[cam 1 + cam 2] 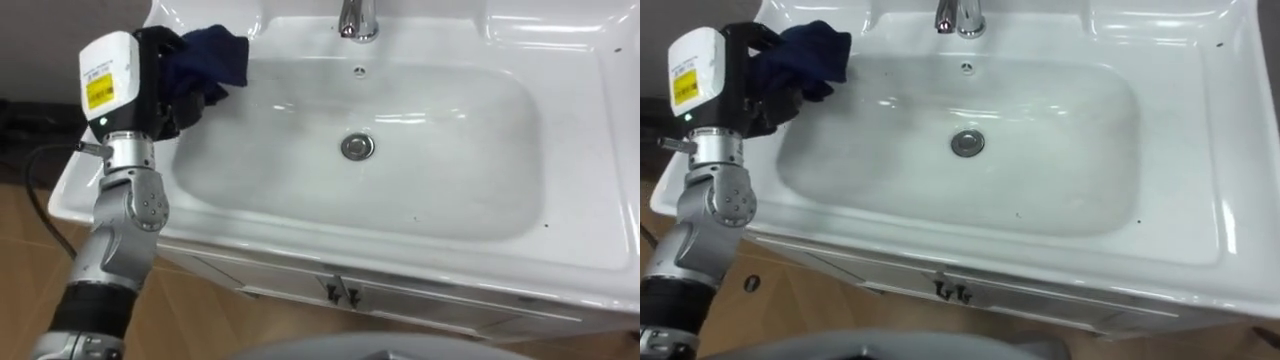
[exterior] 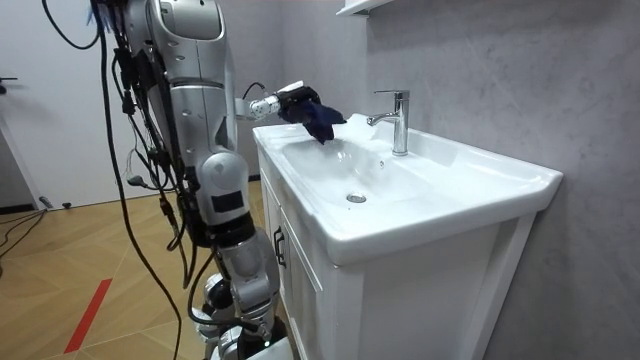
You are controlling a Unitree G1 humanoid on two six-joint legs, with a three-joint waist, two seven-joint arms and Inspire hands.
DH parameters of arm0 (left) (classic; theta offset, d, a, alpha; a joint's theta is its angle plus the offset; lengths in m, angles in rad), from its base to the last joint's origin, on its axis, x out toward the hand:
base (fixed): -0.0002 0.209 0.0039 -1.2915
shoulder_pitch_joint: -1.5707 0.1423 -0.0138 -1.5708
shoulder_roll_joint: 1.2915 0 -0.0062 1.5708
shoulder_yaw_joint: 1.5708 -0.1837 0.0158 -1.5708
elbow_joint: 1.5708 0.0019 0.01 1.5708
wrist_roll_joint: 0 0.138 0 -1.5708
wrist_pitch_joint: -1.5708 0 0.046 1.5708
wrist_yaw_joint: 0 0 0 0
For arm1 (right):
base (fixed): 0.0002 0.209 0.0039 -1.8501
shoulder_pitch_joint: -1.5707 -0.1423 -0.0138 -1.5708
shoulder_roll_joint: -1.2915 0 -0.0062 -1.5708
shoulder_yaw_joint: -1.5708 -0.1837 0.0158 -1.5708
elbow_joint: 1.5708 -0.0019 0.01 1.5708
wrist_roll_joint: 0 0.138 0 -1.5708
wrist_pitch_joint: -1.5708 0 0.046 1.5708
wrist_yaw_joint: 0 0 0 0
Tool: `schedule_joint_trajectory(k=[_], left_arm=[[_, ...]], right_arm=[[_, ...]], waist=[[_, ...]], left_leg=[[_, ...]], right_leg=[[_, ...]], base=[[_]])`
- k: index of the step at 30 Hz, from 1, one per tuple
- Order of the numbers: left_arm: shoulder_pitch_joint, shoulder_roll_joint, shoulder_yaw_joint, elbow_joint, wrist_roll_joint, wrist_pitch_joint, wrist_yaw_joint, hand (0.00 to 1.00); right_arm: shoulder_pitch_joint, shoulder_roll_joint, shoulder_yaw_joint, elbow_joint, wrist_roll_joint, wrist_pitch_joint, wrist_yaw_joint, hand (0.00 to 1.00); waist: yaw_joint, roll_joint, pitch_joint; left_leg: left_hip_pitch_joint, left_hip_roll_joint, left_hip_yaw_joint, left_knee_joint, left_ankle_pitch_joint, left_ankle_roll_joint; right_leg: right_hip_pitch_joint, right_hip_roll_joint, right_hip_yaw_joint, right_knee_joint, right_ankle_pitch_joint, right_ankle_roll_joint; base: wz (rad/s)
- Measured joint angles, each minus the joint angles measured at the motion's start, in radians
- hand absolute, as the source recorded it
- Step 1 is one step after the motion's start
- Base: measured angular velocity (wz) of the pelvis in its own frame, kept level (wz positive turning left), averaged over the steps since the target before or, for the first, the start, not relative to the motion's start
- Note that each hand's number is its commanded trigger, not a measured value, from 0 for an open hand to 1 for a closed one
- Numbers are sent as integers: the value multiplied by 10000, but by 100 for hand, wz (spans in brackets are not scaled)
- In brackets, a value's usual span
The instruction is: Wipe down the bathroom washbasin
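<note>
left hand (image 1: pixel 165 88) was clamped on a bunched dark cloth (image 1: pixel 215 55) | cloth hung just beyond the hand at the basin (image 1: pixel 470 200) rim, apparently wadded as a wiping pad | drain (image 1: pixel 357 147) lay well to the hand's right

The basin (image 1: pixel 450 205) is a white, glossy rectangular bowl with rounded corners, sunk in a white countertop (image 1: pixel 610 150) and spreading from the centre of the frame to the right. A round metal drain (image 1: pixel 357 147) sits at its middle. The cloth (image 1: pixel 218 55) is dark blue and crumpled into a loose bunch at the upper left of the frame, over the basin's back left corner. The left hand (image 1: pixel 160 75) clutches it, and a flap hangs toward the bowl.
</note>
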State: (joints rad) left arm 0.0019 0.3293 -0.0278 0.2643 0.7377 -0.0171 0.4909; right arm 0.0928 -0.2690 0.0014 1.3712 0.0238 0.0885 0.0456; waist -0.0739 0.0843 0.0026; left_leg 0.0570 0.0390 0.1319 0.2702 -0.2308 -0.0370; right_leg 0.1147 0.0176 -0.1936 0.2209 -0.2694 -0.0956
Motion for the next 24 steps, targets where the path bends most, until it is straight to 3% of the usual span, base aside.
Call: schedule_joint_trajectory(k=[6, 13, 23, 24], left_arm=[[1056, -2, 709, 188, -133, 432, -1, 100], [1112, -6, 1547, 186, -270, 454, 91, 100], [1110, -41, 1643, 187, -375, 450, 89, 100], [1111, -41, 1642, 187, -374, 450, 86, 78]], right_arm=[[58, -14, 49, -23, 115, 88, -2, 0], [60, -3, -11, -163, 0, 121, 117, 0], [-33, -5, -38, -256, -176, 107, 307, 0], [-25, -4, -35, -338, -187, 107, 337, 0]], waist=[[149, -22, -39], [329, -203, -81], [327, -183, -40], [327, -159, -25]], left_leg=[[-6, -9, -78, 7, 1, -1], [105, -59, -263, -28, 0, -1], [60, -60, -285, -19, 0, -1], [58, -62, -285, -19, 0, -1]], right_leg=[[63, 11, -116, -28, -1, -2], [285, 9, -189, -175, 0, -2], [296, 1, -278, -208, 0, -2], [296, -1, -278, -217, 0, -2]], base=[[5], [4], [2], [0]])
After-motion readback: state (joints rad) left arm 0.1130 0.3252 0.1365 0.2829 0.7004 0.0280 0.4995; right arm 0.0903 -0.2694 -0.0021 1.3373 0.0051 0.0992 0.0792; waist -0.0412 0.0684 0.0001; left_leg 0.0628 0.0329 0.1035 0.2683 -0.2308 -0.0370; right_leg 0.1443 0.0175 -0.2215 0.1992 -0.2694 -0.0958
